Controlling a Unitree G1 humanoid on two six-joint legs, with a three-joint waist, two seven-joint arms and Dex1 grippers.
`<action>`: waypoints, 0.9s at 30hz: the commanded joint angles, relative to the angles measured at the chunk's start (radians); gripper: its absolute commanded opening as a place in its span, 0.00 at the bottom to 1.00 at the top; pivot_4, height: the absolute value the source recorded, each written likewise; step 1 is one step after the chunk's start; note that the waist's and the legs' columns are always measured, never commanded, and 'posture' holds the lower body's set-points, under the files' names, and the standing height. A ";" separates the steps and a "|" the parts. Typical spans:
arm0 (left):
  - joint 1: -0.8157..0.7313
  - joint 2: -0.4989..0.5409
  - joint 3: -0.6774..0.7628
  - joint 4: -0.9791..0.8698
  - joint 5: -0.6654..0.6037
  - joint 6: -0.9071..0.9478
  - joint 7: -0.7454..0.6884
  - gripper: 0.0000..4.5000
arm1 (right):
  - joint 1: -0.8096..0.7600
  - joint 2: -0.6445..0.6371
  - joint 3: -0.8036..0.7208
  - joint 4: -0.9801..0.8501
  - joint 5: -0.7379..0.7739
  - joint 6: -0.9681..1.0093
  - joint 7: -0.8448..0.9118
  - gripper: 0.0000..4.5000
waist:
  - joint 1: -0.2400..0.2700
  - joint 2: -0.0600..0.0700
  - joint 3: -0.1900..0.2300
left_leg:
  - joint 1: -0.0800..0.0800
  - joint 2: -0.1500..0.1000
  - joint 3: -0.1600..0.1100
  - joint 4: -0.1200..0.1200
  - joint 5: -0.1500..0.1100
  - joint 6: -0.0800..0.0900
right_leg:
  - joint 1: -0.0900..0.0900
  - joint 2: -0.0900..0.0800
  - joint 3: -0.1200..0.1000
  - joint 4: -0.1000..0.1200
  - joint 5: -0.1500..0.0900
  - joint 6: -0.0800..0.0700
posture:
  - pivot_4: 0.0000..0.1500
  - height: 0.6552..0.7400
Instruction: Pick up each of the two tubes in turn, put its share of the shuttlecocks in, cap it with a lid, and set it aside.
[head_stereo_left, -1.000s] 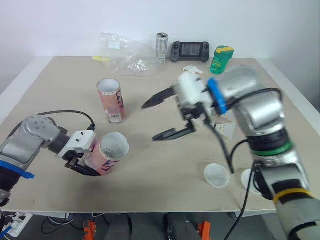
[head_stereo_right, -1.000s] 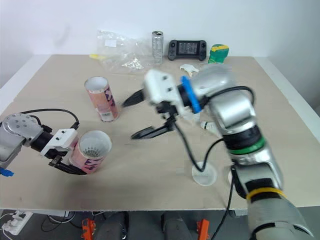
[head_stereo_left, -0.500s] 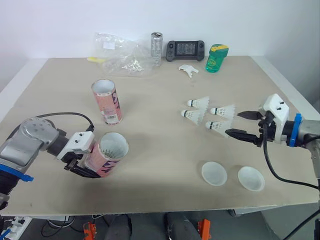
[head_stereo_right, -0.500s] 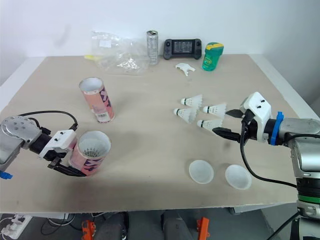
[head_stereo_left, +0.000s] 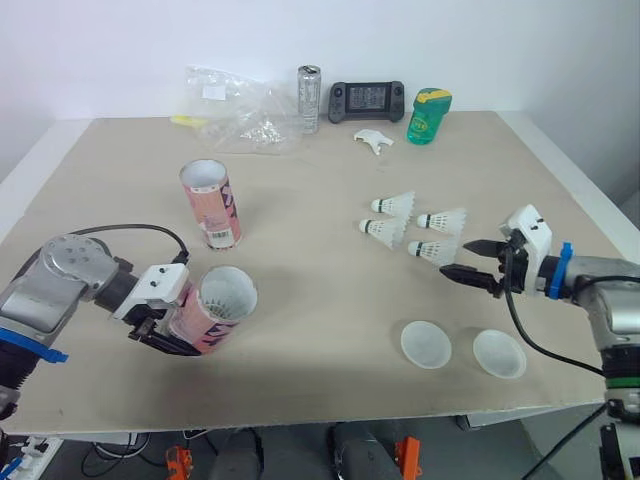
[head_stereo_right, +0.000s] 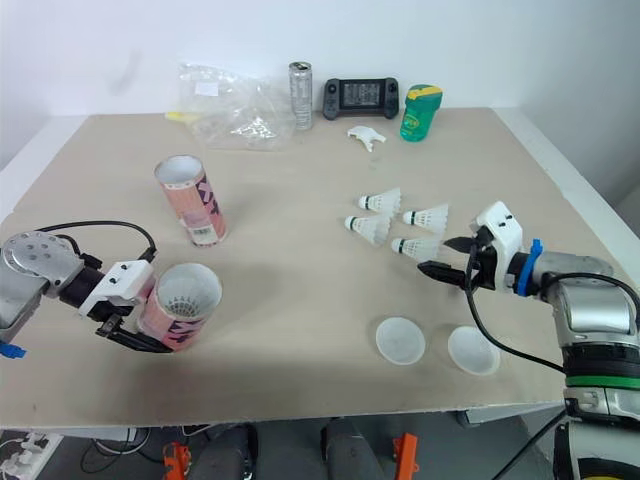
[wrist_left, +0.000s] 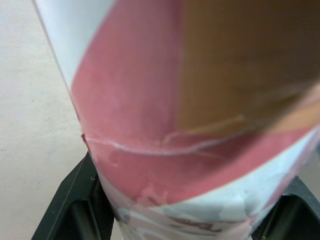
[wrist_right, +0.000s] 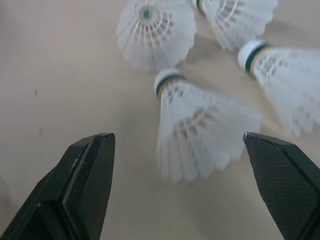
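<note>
My left gripper (head_stereo_left: 160, 322) is shut on a pink and white tube (head_stereo_left: 208, 311), held tilted low over the table's front left with its open mouth facing right. A shuttlecock (head_stereo_right: 185, 296) shows inside it. A second tube (head_stereo_left: 210, 203) stands upright behind it. Several shuttlecocks lie at centre right, the nearest (head_stereo_left: 432, 250) just left of my right gripper (head_stereo_left: 462, 260). That gripper is open, and in the right wrist view its fingers (wrist_right: 85, 175) flank this shuttlecock (wrist_right: 200, 130) without touching it. Two white lids (head_stereo_left: 426, 344) (head_stereo_left: 499, 353) lie near the front edge.
Along the far edge lie a crumpled plastic bag (head_stereo_left: 245, 110), a silver can (head_stereo_left: 308, 98), a black game console (head_stereo_left: 371, 98) and a green bottle (head_stereo_left: 424, 115). A small white piece (head_stereo_left: 370, 140) lies in front of them. A black cable (head_stereo_left: 140, 232) loops over my left arm.
My right arm has swung from the middle of the table back to the right side, then edged left, low beside the nearest shuttlecock. The left gripper and its tube have not moved.
</note>
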 joint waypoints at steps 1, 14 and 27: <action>-0.003 0.001 0.040 -0.005 0.005 -0.002 0.002 0.63 | -0.030 0.017 0.014 0.012 0.003 -0.014 0.007 0.86 | 0.000 0.000 0.000 | 0.000 0.000 0.000 0.000 0.000 0.000 | 0.000 0.000 0.000 0.000 0.000 0.000 | 1.00 0.81; -0.006 0.000 0.038 -0.007 0.007 0.001 0.002 0.63 | -0.005 0.025 0.010 0.002 0.015 -0.009 0.016 0.02 | 0.000 0.000 0.000 | 0.000 0.000 0.000 0.000 0.000 0.000 | 0.000 0.000 0.000 0.000 0.000 0.000 | 1.00 0.81; -0.021 -0.002 0.015 0.013 0.016 -0.020 0.002 0.63 | -0.118 -0.004 -0.050 -0.511 0.241 0.073 0.036 0.02 | -0.004 0.005 0.003 | 0.001 0.000 0.000 0.000 0.000 0.000 | 0.000 0.000 0.000 0.000 0.000 0.000 | 1.00 0.81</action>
